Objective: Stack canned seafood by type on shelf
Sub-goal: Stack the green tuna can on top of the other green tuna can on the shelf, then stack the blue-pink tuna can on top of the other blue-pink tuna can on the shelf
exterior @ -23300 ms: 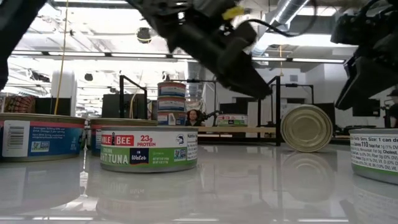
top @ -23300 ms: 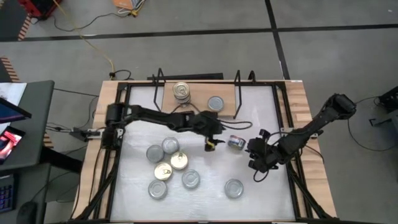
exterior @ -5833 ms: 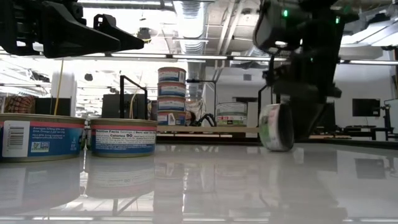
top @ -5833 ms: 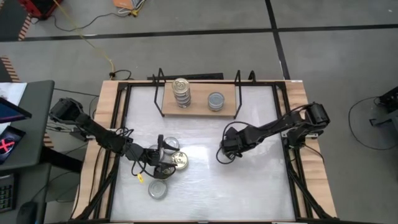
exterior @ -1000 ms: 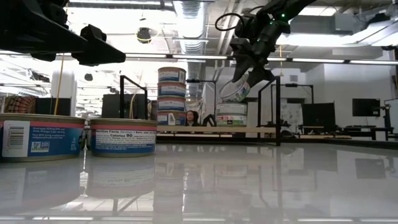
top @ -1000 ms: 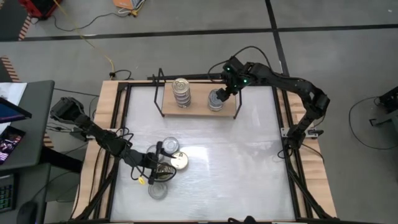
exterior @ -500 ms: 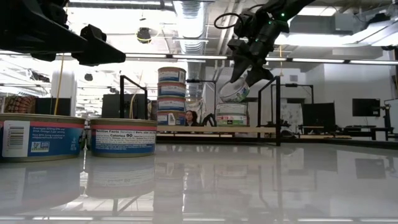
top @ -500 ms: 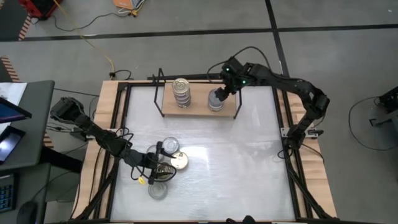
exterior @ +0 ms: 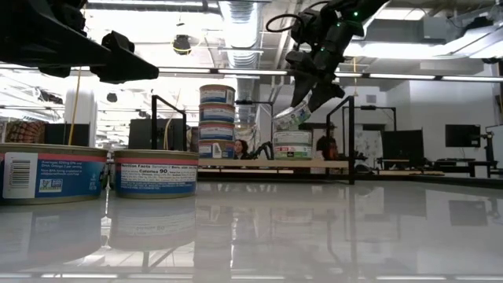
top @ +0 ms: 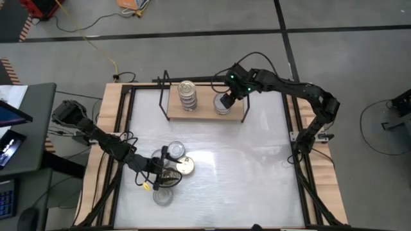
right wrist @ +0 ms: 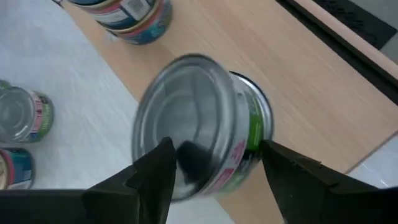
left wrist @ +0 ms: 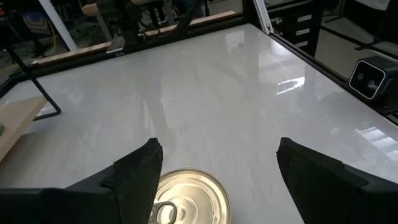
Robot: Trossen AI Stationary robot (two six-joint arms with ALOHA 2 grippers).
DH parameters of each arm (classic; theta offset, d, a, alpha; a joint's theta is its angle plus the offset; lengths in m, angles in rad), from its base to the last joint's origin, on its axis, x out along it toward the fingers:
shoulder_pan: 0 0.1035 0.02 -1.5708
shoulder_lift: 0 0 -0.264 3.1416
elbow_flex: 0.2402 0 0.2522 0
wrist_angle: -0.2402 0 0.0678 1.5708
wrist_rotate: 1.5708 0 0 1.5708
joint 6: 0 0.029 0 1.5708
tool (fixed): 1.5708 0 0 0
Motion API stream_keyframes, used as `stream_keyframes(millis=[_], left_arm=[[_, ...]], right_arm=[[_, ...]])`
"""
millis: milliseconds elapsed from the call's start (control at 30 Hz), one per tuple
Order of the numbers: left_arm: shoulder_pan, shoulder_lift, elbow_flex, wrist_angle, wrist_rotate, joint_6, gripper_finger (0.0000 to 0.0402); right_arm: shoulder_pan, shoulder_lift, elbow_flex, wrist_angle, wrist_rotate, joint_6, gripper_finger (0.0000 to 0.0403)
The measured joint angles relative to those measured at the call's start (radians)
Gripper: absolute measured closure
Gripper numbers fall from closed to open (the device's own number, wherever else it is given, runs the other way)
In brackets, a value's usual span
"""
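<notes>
White worktop (top: pixel 257 173): near-left tin (exterior: pixel 156 173) label reads "Calories 90". Right gripper (exterior: pixel 302 106) grips tilted tin (exterior: pixel 291 116) over shelf (top: pixel 204 112); left gripper (top: pixel 164 174) wide open, holds nothing.

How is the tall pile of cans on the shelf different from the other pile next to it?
The tall stack has four cans with blue labels; the short stack has far fewer, with green labels. Nothing hangs over the tall stack, while the right end effector holds a tilted can just above the short stack. The tall stack stands nearer the left arm's side. Both stand on the wooden shelf.
</notes>
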State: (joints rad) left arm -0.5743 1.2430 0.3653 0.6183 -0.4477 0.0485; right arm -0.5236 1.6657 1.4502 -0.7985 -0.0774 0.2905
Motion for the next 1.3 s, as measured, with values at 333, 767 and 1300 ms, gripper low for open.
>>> stream_keyframes(millis=[333, 767, 1300], left_arm=[[0.0, 0.0, 0.0, 0.0, 0.0, 0.0, 0.01], [0.0, 0.0, 0.0, -0.02, -0.001, 0.001, 0.01], [0.0, 0.0, 0.0, -0.031, -0.061, -0.016, 0.01]], right_arm=[[0.0, 0.0, 0.0, -0.007, 0.053, 0.0, 0.0142], [0.169, 0.0, 0.122, -0.111, 0.082, -0.038, 0.0142], [0.591, 0.008, -0.029, 0.228, 0.219, -0.075, 0.0143]])
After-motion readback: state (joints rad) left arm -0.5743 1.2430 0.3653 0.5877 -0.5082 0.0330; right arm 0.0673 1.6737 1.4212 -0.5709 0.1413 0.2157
